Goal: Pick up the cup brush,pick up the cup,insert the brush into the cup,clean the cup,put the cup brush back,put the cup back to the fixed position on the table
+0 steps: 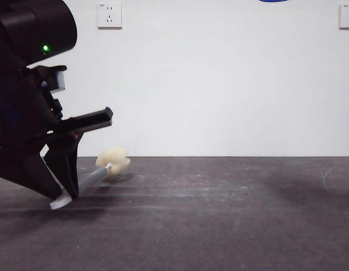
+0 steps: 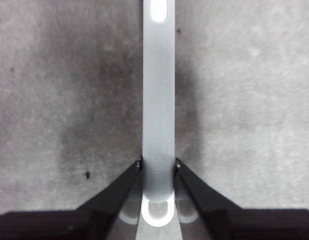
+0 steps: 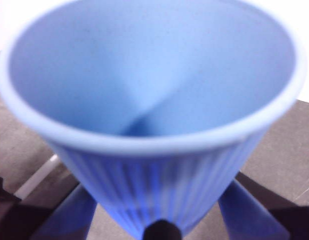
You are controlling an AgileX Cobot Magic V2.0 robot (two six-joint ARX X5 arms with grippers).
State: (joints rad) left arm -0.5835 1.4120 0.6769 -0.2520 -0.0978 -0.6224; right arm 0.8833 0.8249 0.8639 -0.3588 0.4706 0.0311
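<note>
The cup brush lies low over the table (image 1: pixel 219 214) at the left of the front view, its cream sponge head (image 1: pixel 113 160) farther back and its grey handle (image 1: pixel 92 178) slanting toward me. My left gripper (image 1: pixel 64 197) is shut on the handle near the white looped tip (image 1: pixel 59 204). In the left wrist view both jaws of the left gripper (image 2: pixel 158 164) press the handle (image 2: pixel 158 100) just past the loop (image 2: pixel 157 215). The blue ribbed cup (image 3: pixel 154 100) fills the right wrist view, mouth toward the camera, with my right gripper (image 3: pixel 159 200) shut on its lower body. The front view shows only a sliver of the cup at its top edge.
A white wall stands behind the table with a socket (image 1: pixel 109 16) at upper left and another socket (image 1: pixel 347 16) at upper right. A faint pale mark (image 1: pixel 327 175) shows on the table at right.
</note>
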